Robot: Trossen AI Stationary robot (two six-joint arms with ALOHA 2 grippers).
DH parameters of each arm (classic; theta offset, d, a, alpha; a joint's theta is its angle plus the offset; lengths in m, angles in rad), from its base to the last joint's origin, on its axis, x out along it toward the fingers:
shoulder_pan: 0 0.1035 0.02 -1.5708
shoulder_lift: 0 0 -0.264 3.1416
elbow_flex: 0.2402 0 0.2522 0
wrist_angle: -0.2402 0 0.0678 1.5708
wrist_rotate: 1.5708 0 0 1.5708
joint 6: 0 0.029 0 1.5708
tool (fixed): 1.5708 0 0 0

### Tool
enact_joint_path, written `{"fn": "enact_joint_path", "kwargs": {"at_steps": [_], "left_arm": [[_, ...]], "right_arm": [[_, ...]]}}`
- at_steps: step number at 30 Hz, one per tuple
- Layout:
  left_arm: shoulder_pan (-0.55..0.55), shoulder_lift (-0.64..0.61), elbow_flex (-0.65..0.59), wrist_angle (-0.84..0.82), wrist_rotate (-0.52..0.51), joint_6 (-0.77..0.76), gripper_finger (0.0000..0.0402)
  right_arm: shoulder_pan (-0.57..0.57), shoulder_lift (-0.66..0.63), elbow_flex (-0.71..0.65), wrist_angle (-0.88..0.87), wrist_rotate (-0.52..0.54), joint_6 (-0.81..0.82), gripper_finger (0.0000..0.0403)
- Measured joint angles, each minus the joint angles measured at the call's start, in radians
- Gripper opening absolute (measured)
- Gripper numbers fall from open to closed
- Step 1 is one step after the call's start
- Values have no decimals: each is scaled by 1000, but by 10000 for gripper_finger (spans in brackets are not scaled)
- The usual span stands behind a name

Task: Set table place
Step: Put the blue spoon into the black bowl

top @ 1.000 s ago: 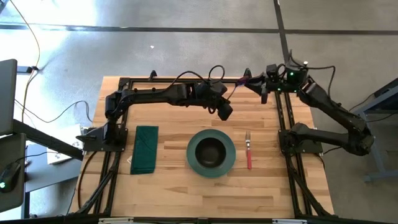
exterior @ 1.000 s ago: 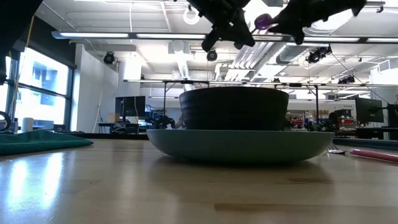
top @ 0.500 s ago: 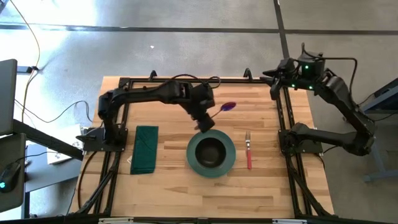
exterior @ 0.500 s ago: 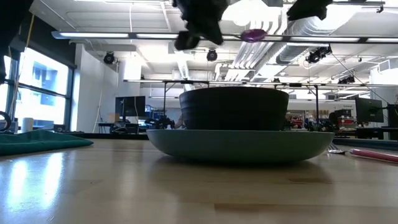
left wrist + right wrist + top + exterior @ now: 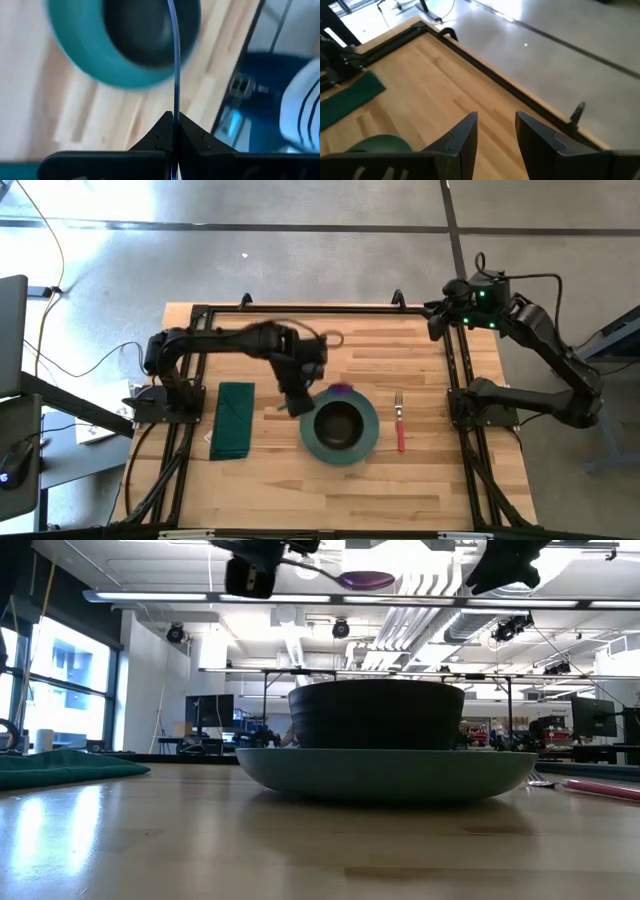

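Note:
A purple spoon with a thin handle is in my left gripper, which hangs above the table just left of the teal plate. A dark bowl stands on that plate. The spoon's purple bowl is over the plate's far edge, high above it. A folded green napkin lies flat left of the plate, and a red-handled fork lies flat right of it. My right gripper is open and empty, high over the far right corner. My left gripper pinches the spoon's thin handle between its two shut fingers. The handle runs crosswise to the fingers. The spoon is lifted clear and lies about level, its purple bowl end pointing toward the table's right.
A black rail frame runs along the table's far edge and down both sides. Bare wood lies near the front edge and at the far middle.
My left gripper has carried the spoon from the far right, close to my right gripper, toward the near and left side, to just left of the plate. It has turned about on the way. My right gripper has drawn back toward the table's right edge.

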Motion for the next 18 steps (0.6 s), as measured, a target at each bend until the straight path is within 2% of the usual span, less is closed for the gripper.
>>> {"fn": "enact_joint_path", "kwargs": {"at_steps": [8,13,18], "left_arm": [[-102,1,-145,11,129,81,0],[-94,3,-253,163,282,50,0],[-40,3,-340,297,417,-66,0]], "right_arm": [[132,-1,0,-12,63,131,124],[211,-1,0,-14,75,170,124],[267,-1,0,-34,75,162,124]]}}
